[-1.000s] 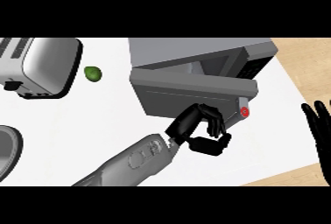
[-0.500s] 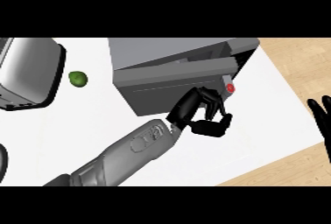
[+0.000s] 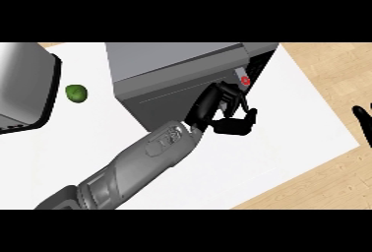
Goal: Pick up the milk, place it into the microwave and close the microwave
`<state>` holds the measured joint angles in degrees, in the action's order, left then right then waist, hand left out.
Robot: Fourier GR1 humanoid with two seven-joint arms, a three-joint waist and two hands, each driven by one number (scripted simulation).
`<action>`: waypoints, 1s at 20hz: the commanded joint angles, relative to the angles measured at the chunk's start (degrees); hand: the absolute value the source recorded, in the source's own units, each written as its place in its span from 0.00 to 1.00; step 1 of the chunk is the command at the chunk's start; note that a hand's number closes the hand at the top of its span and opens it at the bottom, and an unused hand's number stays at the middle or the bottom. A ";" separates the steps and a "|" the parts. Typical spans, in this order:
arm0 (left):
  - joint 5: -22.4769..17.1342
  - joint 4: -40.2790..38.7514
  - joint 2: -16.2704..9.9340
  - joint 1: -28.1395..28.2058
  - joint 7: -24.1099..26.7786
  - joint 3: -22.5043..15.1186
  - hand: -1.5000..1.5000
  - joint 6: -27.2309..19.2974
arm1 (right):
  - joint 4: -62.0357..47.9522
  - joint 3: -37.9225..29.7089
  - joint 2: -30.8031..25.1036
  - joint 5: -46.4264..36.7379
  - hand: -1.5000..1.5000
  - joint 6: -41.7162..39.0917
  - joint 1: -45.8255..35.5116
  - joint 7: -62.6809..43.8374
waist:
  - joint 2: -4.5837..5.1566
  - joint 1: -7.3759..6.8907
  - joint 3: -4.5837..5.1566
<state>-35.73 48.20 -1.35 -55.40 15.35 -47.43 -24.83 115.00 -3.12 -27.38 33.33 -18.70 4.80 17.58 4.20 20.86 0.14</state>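
At roughly one o'clock from the picture's centre, the left hand (image 3: 227, 112) sits against the front of the microwave (image 3: 174, 74), right at the free edge of its grey door (image 3: 170, 101), just below the red button (image 3: 245, 80). Its fingers are curled and the thumb points toward four o'clock; they appear to enclose nothing, though the fingertips may be hooked on the door's edge, which the view does not settle. The door looks nearly closed, with a dark sliver of cavity open at two o'clock. The milk shows nowhere on the white counter (image 3: 291, 123), so it is probably already inside the microwave, hidden by the door. If so, picking and placing are done, and what remains is pressing the door fully home. The right hand (image 3: 363, 119) rests at three o'clock by the edge, its fingers straight, holding nothing. A green lime (image 3: 76, 93) lies at nine o'clock, beside a toaster (image 3: 25, 86)
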 commanded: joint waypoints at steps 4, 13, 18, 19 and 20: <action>-1.95 -3.40 1.27 -6.51 0.70 1.33 1.00 -1.16 | 0.99 -1.67 -2.41 2.56 0.00 -0.51 -1.72 -2.23 | 0.35 2.53 -0.06; -3.54 -3.36 1.22 -6.97 1.95 0.29 1.00 -4.19 | -0.06 -4.40 -5.43 4.59 0.00 -0.94 -3.69 -4.16 | 0.74 3.84 -0.19; -4.31 -3.13 1.21 -7.13 2.50 -0.22 1.00 -6.00 | -0.45 -5.40 -6.94 4.69 0.00 -1.51 -4.44 -4.70 | 0.83 4.75 -0.28; -4.29 -3.22 1.20 -6.77 3.04 -0.50 1.00 -6.17 | -0.75 -5.58 -7.09 4.98 0.00 -1.45 -4.83 -4.87 | 1.02 4.25 -0.26; -4.86 -2.67 1.20 -6.91 3.03 -0.32 1.00 -6.62 | -0.42 -5.57 -7.53 5.06 0.00 -1.54 -5.19 -5.24 | 0.86 4.38 -0.17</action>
<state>-40.41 47.68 -3.07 -56.01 18.72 -48.35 -32.42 114.59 -8.00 -33.69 37.96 -19.91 0.45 13.03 4.57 23.97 0.03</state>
